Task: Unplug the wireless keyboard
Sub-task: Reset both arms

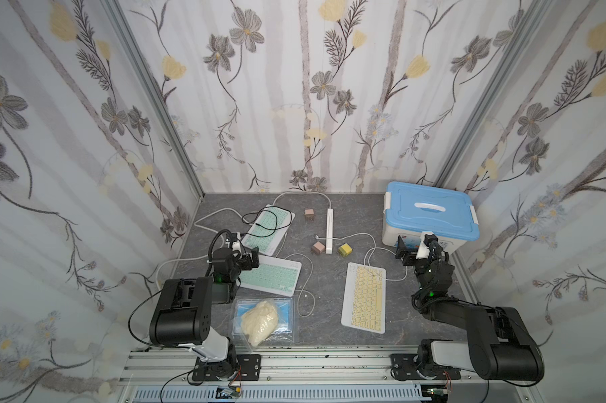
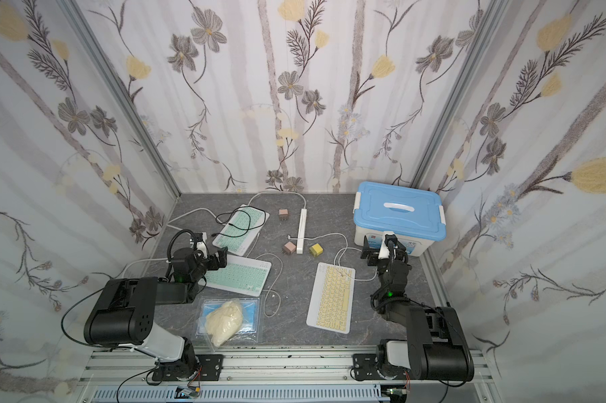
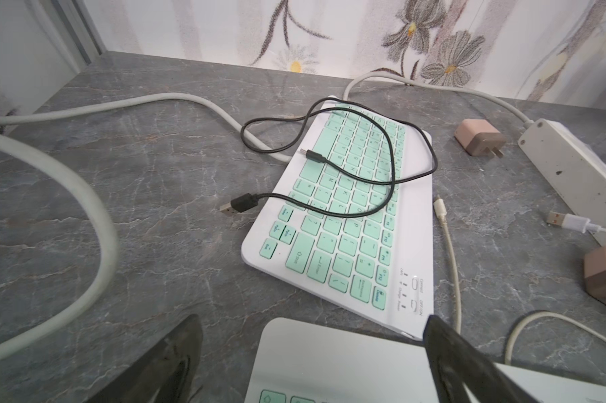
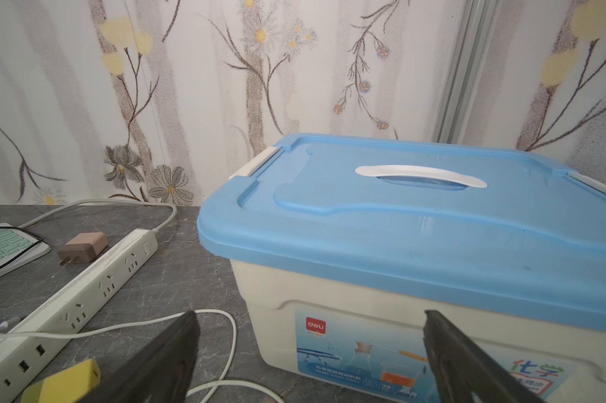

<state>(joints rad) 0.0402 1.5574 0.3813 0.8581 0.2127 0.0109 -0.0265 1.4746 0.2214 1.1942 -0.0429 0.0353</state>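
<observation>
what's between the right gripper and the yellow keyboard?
Only a white cable loops between the right gripper and the yellow keyboard; visible in both top views.

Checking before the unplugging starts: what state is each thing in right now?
Left gripper: open, empty.
Right gripper: open, empty.
Yellow keyboard: white cable seemingly plugged into its edge.
Far green keyboard: black cable draped across, not plugged in.
Black cable: both ends free.
Power strip: visible sockets empty.
Yellow charger: unplugged, lying loose.
Storage box: lid closed.
</observation>
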